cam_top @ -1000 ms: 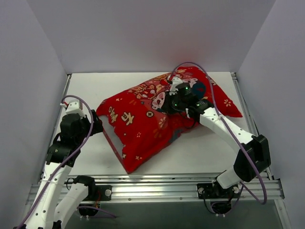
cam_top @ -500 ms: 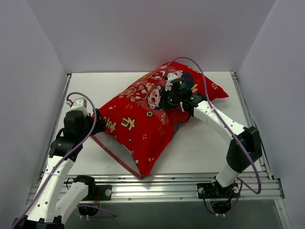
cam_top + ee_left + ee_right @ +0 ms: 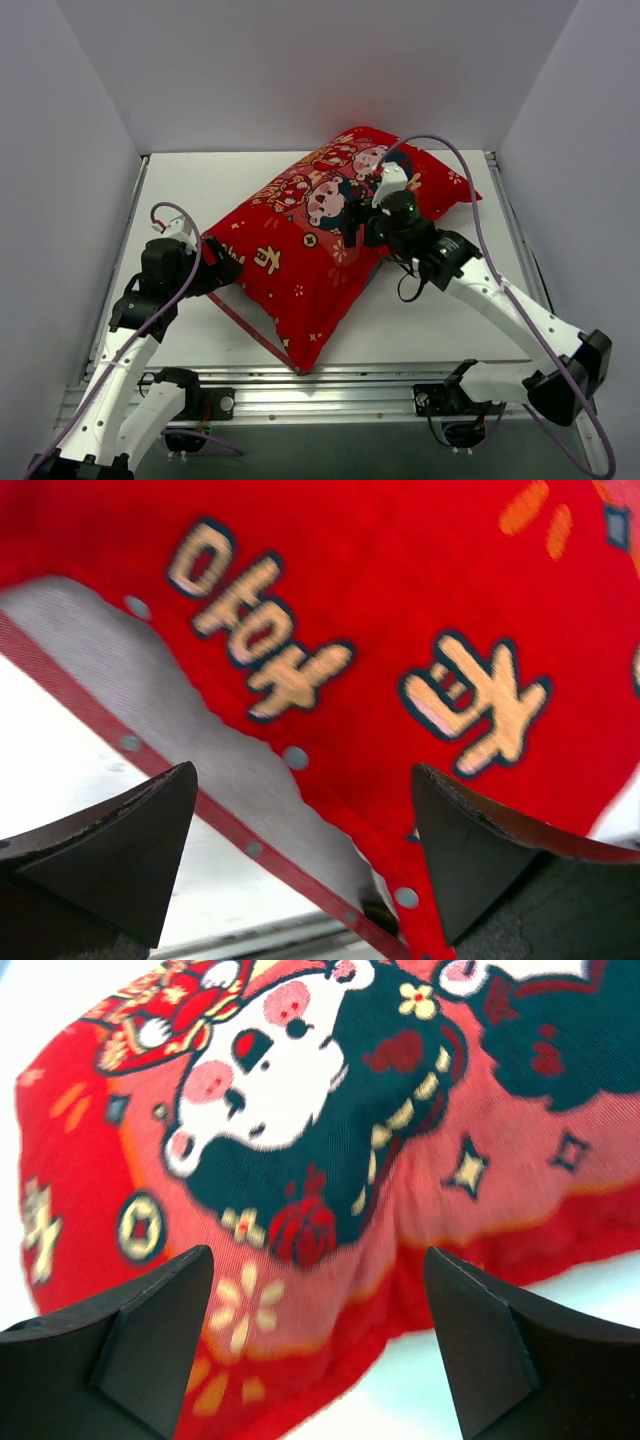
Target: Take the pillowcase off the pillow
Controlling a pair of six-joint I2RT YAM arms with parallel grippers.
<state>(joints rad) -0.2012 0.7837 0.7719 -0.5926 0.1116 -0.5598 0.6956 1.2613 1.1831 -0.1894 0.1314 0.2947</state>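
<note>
Since the left gripper [image 3: 303,780] and right gripper [image 3: 318,1255] were spread wide and empty at the pillowcase [image 3: 320,240], laid across the table [image 3: 190,190] with the pillow unseen inside, its hem could be missed if the jaws were shut early.

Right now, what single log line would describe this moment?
pillowcase: plump, lying on table | left claw: open at its snap-lined edge | right claw: open above cartoon-child print | pillow: none visible

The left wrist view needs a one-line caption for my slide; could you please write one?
Open left gripper facing the red pillowcase, grey inner side showing at its hem.
</note>
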